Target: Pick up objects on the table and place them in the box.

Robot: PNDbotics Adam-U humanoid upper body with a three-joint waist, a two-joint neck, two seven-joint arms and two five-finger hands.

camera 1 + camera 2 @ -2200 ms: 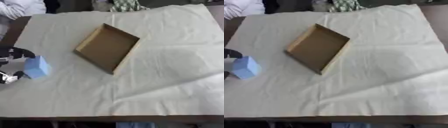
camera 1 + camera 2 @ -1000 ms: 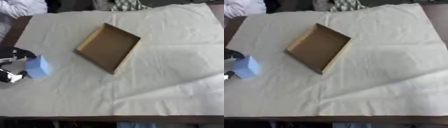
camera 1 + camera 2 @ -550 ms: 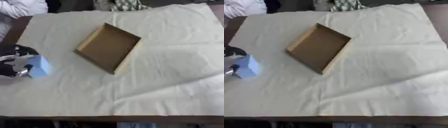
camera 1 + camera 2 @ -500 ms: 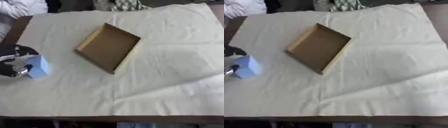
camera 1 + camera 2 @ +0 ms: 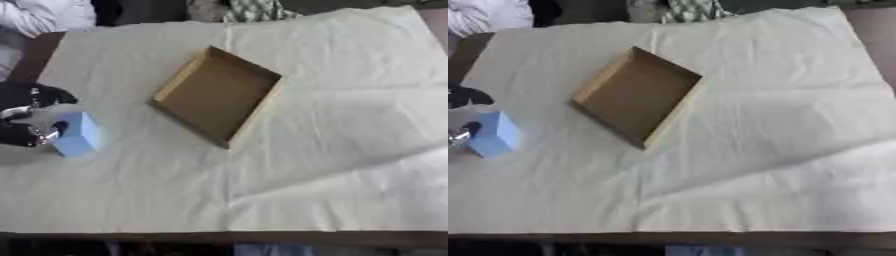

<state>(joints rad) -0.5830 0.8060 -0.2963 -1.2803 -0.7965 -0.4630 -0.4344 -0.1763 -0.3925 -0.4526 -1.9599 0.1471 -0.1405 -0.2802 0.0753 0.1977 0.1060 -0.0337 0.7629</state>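
Now, over at the far left edge, the left robot hand (image 5: 31, 120) comes in, black with silver parts; its fingers sit against the left side of a light blue block (image 5: 77, 134), one black fingertip lying over the block's left side, but whether they are curled round it or merely touching it I cannot tell, the hand being blurred; the block stands on the cloth (image 5: 332, 150) immediately to the right of the hand, touching it; further right of the hand, and a little farther from the robot, lies the brown cardboard box (image 5: 219, 95), open-topped, turned at an angle so one corner points toward the near edge, well apart from the block, with only its bare brown floor showing inside; the cream cloth covers nearly the whole surface, creased and rumpled most on the right side, far from the hand; dark surface (image 5: 44, 47) shows at the upper left corner and along the near edge; the right robot hand does not appear in either view.
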